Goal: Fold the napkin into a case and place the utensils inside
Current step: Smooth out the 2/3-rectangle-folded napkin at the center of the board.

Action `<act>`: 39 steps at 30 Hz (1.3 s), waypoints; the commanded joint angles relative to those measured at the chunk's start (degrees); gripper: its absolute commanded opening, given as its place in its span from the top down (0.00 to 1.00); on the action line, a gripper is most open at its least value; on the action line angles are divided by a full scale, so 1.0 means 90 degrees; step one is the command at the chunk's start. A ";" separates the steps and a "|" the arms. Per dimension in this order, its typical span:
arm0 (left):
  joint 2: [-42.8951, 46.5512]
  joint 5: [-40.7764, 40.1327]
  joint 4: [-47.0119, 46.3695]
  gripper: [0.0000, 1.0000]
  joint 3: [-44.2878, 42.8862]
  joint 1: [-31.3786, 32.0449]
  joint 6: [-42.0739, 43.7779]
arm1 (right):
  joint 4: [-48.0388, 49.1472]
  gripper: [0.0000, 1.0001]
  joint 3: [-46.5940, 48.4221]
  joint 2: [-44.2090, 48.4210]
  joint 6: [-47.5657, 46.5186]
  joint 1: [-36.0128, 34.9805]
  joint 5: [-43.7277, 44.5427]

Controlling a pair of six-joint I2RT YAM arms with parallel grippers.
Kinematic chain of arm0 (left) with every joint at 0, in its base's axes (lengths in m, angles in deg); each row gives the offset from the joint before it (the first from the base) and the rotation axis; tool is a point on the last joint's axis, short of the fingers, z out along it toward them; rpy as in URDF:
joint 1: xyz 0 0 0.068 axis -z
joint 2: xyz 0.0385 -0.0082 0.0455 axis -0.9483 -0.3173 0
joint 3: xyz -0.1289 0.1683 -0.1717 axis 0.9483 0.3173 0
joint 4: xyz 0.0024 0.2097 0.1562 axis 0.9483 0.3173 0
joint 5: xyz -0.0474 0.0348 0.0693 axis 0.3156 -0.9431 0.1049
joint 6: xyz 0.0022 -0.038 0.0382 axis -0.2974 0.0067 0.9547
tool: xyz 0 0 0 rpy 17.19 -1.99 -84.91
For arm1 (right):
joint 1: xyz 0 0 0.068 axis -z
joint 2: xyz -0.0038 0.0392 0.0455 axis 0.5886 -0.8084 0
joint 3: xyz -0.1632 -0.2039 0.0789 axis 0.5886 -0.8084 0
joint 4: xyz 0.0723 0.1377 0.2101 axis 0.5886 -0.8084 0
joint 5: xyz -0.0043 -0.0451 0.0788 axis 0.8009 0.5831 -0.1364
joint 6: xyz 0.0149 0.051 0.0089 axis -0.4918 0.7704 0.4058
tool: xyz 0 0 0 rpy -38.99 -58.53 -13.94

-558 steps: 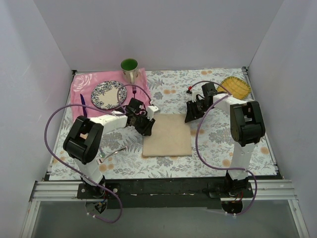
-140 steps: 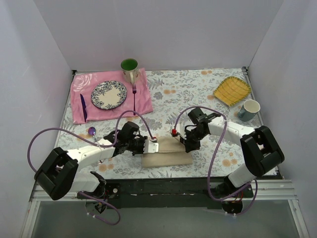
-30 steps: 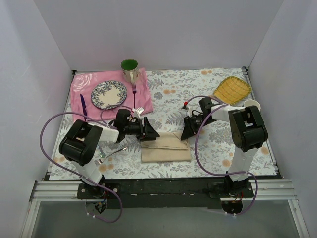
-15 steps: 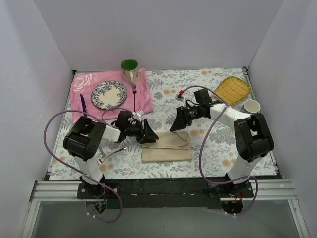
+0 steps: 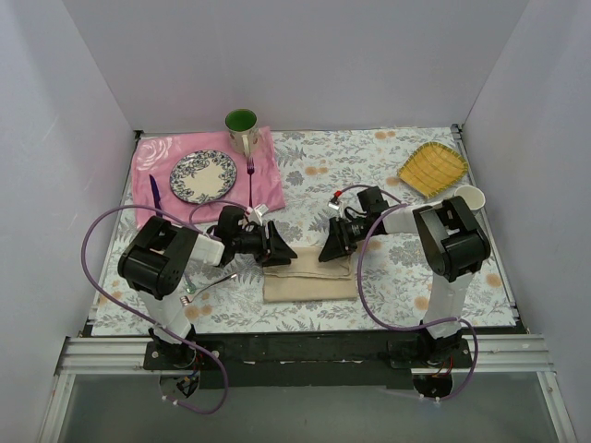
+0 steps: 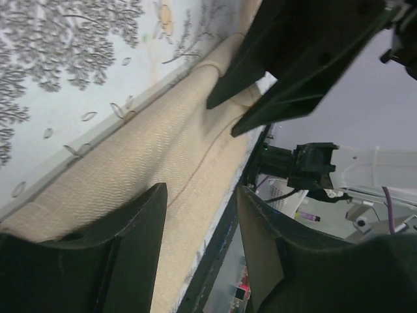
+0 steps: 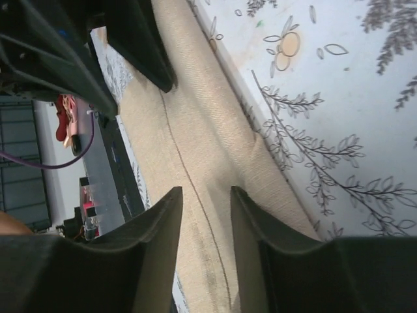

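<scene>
The beige napkin (image 5: 309, 275) lies folded as a narrow oblong near the table's front middle. My left gripper (image 5: 282, 251) is open, low over its far left edge. My right gripper (image 5: 325, 251) is open over its far edge, facing the left one a short way apart. In the left wrist view the open gripper (image 6: 199, 195) straddles the cloth (image 6: 143, 169). In the right wrist view the open gripper (image 7: 205, 195) hangs over the cloth (image 7: 195, 124), which has a raised fold. The silver fork (image 5: 209, 284) lies left of the napkin. The spoon is hidden.
A pink mat (image 5: 166, 149) at the back left holds a patterned plate (image 5: 202, 175), a purple fork (image 5: 250, 181) and a dark purple utensil (image 5: 154, 197). A green cup (image 5: 242, 129) stands behind it. A yellow dish (image 5: 432, 167) and a white cup (image 5: 468, 196) are at the right.
My right gripper has moved a little to the left and toward the front, to the napkin's far edge. My left gripper has hardly moved. The napkin stays folded.
</scene>
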 commanded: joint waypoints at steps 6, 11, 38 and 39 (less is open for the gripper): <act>0.0447 0.0238 -0.1204 0.51 -0.0287 0.0156 -0.0812 | 0.0018 0.60 0.0086 -0.0503 -0.0304 0.0039 0.0278; -0.0422 -0.0074 -0.1408 0.50 -0.0454 0.0205 -0.1095 | -0.0002 0.60 0.0019 -0.0552 -0.0334 0.0108 0.0356; 0.0526 0.0483 -0.0520 0.58 -0.0386 -0.0079 -0.0089 | -0.0031 0.61 0.0116 -0.0123 -0.0295 0.0186 -0.0122; 0.0447 0.0405 -0.0481 0.61 -0.0376 -0.0030 -0.0079 | -0.0041 0.60 0.0145 0.0033 -0.0275 0.0147 -0.0287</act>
